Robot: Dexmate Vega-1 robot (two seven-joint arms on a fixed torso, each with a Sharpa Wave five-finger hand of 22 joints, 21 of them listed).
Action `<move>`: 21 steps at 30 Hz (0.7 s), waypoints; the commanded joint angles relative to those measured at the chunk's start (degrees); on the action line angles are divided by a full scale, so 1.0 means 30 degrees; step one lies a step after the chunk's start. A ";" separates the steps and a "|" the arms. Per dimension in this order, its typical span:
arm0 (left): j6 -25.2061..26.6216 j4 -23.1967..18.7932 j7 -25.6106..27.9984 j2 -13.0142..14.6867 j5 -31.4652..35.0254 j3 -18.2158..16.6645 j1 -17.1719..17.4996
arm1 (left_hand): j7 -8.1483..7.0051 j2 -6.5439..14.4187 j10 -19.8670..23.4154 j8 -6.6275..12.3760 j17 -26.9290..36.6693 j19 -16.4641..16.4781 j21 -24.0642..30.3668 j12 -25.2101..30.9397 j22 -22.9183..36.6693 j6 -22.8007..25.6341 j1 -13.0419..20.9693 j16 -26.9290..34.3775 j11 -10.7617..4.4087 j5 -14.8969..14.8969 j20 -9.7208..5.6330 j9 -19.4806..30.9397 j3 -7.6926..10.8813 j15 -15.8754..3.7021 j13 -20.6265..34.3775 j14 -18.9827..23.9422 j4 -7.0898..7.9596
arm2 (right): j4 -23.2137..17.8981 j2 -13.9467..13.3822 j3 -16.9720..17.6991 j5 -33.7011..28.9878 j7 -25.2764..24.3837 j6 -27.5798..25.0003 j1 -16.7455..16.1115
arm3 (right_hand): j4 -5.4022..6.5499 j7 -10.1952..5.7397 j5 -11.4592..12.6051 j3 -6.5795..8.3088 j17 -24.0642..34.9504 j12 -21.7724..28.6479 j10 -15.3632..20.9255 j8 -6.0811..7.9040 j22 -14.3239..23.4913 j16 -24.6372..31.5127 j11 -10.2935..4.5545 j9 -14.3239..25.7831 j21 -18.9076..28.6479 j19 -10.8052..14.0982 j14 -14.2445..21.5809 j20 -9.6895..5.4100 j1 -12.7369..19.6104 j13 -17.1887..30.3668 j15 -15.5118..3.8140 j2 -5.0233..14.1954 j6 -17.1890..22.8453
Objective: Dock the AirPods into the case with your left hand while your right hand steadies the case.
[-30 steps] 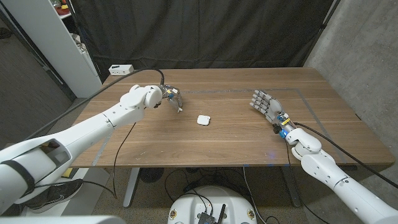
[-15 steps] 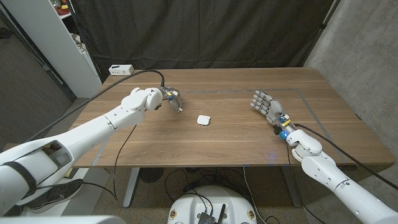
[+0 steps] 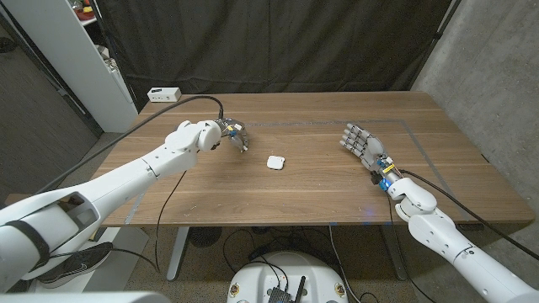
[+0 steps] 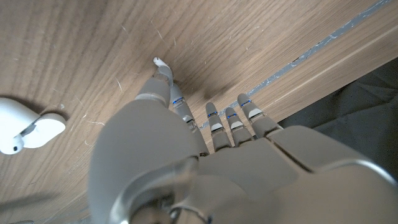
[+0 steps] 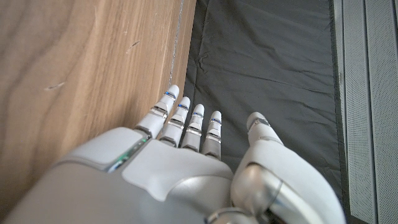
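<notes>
the white airpods case lay on the wooden table near the middle, a little toward the robot's left. in the left wrist view the case showed its lid swung open, and a white earbud sat at its edge; whether the earbud was seated in the case or lay beside it could not be told. in the head view the case was too small to show any of this

the left hand hovered over the table just to the left of the case and apart from it, its fingers pointing down toward the wood. in the left wrist view this hand showed from behind, with one finger reaching out ahead of the others and a small white tip at its end; whether that tip was a pinched earbud or part of the finger could not be told, so the hand's grasp stayed unclear

the right hand stood well apart from the case on the right side of the table, fingers apart and holding nothing. in the right wrist view its fingers reached side by side past the table's edge toward a black curtain

a small white box sat at the far left corner of the table, beside a white cabinet
</notes>
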 commanded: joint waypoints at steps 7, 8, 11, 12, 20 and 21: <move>0.0078 -0.0066 0.0721 -0.0108 -0.0058 0.0014 0.0256 | 0.0411 0.0294 0.0532 0.0558 0.0014 0.0341 0.0179 0.0191 0.0097 0.1169 0.0477 0.0045 -0.0173 -0.0167 0.0081 0.0527 -0.0369 -0.1343 0.0092 0.0593 0.0001 | -0.0011 0.0135 0.0122 0.0226 0.0055 0.0219 -0.0360 | 0.0079 0.0045 0.0112 0.0142 0.0034 0.0131 0.0207 0.0170 0.0072 0.0006 0.0112 0.0112 -0.0003 0.0076 0.0182 -0.0207 -0.0151 0.0054 -0.1399 -0.0032 0.0109; 0.0118 -0.0134 0.0752 -0.0094 -0.0108 -0.0040 0.0299 | 0.0411 0.0323 0.0595 0.0694 0.0012 0.0375 0.0192 0.0208 0.0103 0.1433 0.0524 0.0043 -0.0221 -0.0183 0.0064 0.0604 -0.0405 -0.1383 0.0100 0.0640 -0.0007 | -0.0009 0.0136 0.0113 0.0225 0.0063 0.0213 -0.0364 | 0.0077 0.0026 0.0112 0.0146 0.0032 0.0132 0.0212 0.0167 0.0072 0.0002 0.0114 0.0112 -0.0005 0.0071 0.0183 -0.0214 -0.0154 0.0053 -0.1404 -0.0036 0.0105; 0.0321 -0.0417 0.0839 0.0001 -0.0058 -0.0140 0.0420 | 0.0657 0.0359 0.0740 0.0898 0.0010 0.0456 0.0225 0.0249 0.0116 0.1744 0.0611 0.0056 -0.0262 -0.0227 0.0082 0.0779 -0.0492 -0.1486 0.0118 0.0785 -0.0025 | -0.0004 0.0135 0.0095 0.0264 0.0116 0.0168 -0.0362 | 0.0080 0.0024 0.0111 0.0157 0.0032 0.0131 0.0218 0.0162 0.0072 -0.0005 0.0093 0.0112 -0.0003 0.0080 0.0188 -0.0213 -0.0164 0.0050 -0.1397 -0.0038 0.0100; 0.0395 -0.0537 0.0849 0.0048 -0.0094 -0.0210 0.0476 | 0.0757 0.0372 0.0809 0.0989 0.0009 0.0472 0.0232 0.0268 0.0122 0.1870 0.0648 0.0059 -0.0320 -0.0248 0.0064 0.0863 -0.0533 -0.1512 0.0127 0.0843 -0.0032 | -0.0005 0.0130 0.0086 0.0263 0.0133 0.0159 -0.0358 | 0.0073 0.0039 0.0112 0.0164 0.0028 0.0132 0.0223 0.0163 0.0072 -0.0006 0.0116 0.0112 -0.0002 0.0084 0.0197 -0.0206 -0.0158 0.0049 -0.1393 -0.0041 0.0104; 0.0908 -0.2056 0.0749 0.0711 -0.0208 -0.0854 0.0970 | 0.0913 0.0403 0.1063 0.1345 0.0008 0.0594 0.0283 0.0328 0.0152 0.2207 0.0777 0.0030 -0.0375 -0.0357 0.0144 0.1293 -0.0756 -0.1598 0.0178 0.0986 -0.0042 | -0.0165 -0.0015 0.0005 0.0305 0.0226 -0.0153 -0.0328 | 0.0062 0.0052 0.0110 0.0179 0.0034 0.0113 0.0197 0.0154 0.0072 -0.0016 0.0062 0.0112 0.0000 0.0098 0.0204 -0.0192 -0.0166 0.0039 -0.1376 -0.0047 0.0097; 0.0903 -0.2252 0.0721 0.0790 -0.0269 -0.0952 0.1017 | 0.0862 0.0407 0.1046 0.1372 0.0009 0.0586 0.0280 0.0315 0.0155 0.2199 0.0790 0.0037 -0.0365 -0.0370 0.0164 0.1354 -0.0789 -0.1604 0.0184 0.1031 -0.0040 | -0.0190 -0.0028 -0.0006 0.0323 0.0242 -0.0196 -0.0326 | 0.0063 0.0053 0.0110 0.0182 0.0039 0.0111 0.0196 0.0153 0.0072 -0.0021 0.0062 0.0112 -0.0002 0.0097 0.0191 -0.0190 -0.0167 0.0037 -0.1388 -0.0039 0.0098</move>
